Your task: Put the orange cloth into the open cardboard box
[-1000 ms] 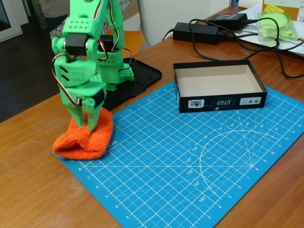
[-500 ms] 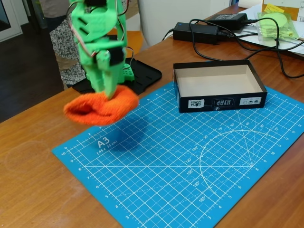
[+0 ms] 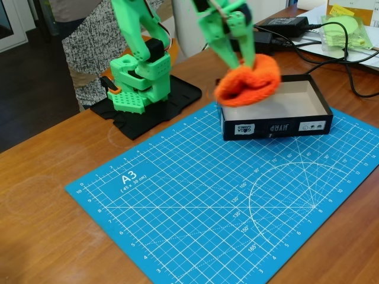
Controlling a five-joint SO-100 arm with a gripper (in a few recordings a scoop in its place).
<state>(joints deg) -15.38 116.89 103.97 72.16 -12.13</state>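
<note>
Blue cutting mat (image 3: 195, 195) now lies bare: the gripper (image 3: 243, 61), pinching the orange cloth (image 3: 247, 87) hanging just below it, has swung over the open cardboard box (image 3: 296, 127)'s left end; release comes next.

Looks like an office or hobby workspace: a wooden surface (image 3: 53, 236) carrying a blue A3 cutting mat (image 3: 195, 207), black power bricks (image 3: 243, 40) with trailing cables (image 3: 331, 62), papers (image 3: 361, 56) stacked at the far corner
</note>
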